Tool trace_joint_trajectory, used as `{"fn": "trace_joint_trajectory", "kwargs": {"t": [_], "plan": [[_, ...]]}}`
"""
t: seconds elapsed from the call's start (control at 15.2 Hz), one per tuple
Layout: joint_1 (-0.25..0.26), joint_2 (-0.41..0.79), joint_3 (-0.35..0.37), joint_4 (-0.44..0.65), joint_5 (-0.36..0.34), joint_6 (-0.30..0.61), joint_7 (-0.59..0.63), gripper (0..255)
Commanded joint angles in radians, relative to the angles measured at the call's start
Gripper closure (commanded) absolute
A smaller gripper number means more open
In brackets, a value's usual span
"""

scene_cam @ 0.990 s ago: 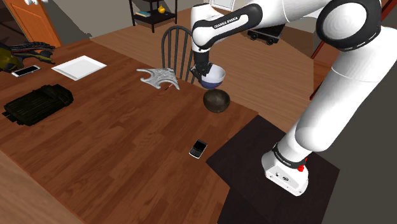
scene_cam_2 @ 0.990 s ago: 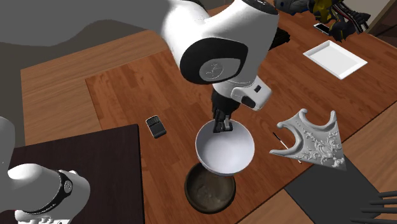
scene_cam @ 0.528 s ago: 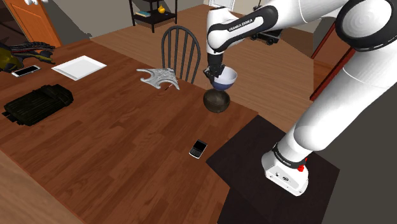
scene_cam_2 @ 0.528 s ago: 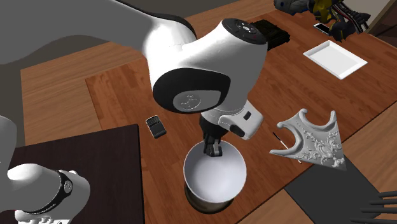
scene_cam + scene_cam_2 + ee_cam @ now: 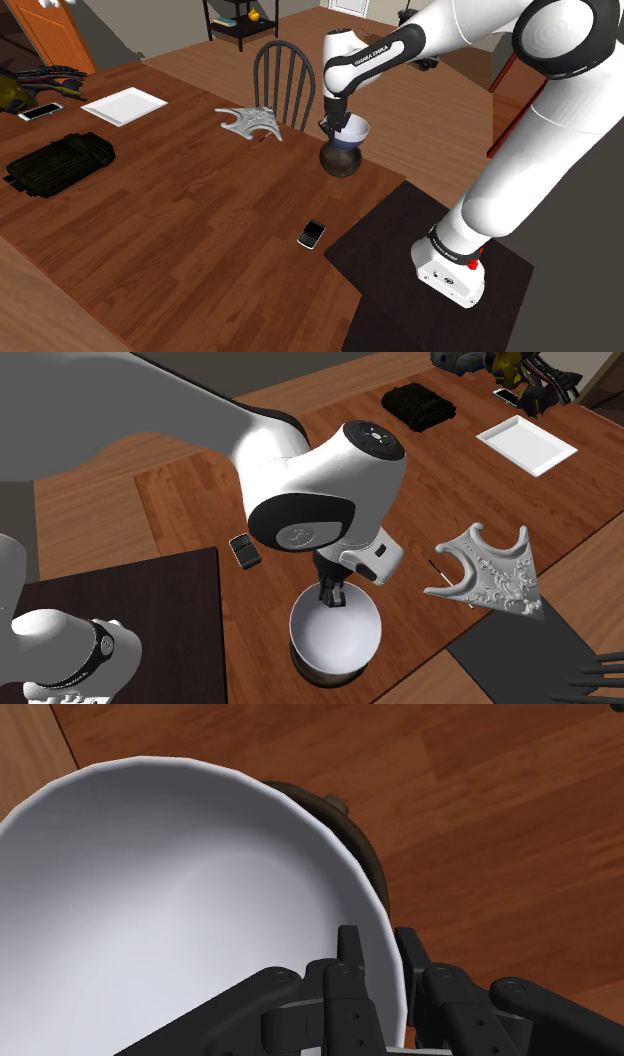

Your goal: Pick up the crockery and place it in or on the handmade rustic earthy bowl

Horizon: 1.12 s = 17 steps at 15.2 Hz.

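Observation:
A bowl, white inside and blue outside, hangs in my gripper (image 5: 333,124) (image 5: 330,595) (image 5: 380,962), which is shut on its rim, one finger inside and one outside. It sits low over the dark brown rustic bowl (image 5: 340,160) on the wooden table. In the second exterior view only a dark sliver of the rustic bowl (image 5: 300,664) shows under the white one. Past the white rim in the wrist view, the rustic bowl (image 5: 358,839) peeks out. I cannot tell whether the two bowls touch.
A small black phone (image 5: 311,234) lies toward the table's front edge, and an ornate white piece (image 5: 250,122) lies beside the bowls. A dark chair (image 5: 283,78) stands behind them. Farther along the table are a white tray (image 5: 124,105) and a black bag (image 5: 60,163).
My gripper has carried the white bowl toward the shoulder view's right and then down, from off-centre above the rustic bowl to directly over it and lower.

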Motion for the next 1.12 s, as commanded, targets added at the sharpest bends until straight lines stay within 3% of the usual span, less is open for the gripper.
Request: {"fn": "trace_joint_trajectory", "kwargs": {"t": [0.0,0.33,0.86,0.92,1.06], "plan": [[-0.001,0.018,-0.001,-0.009,-0.001,0.027,0.000,255],[-0.002,0.063,-0.002,-0.028,-0.004,0.092,0.004,255],[-0.002,0.064,-0.002,-0.029,-0.004,0.093,0.005,255],[-0.002,0.064,-0.002,-0.029,-0.004,0.093,0.005,0],[-0.002,0.064,-0.002,-0.029,-0.004,0.093,0.005,0]]}}
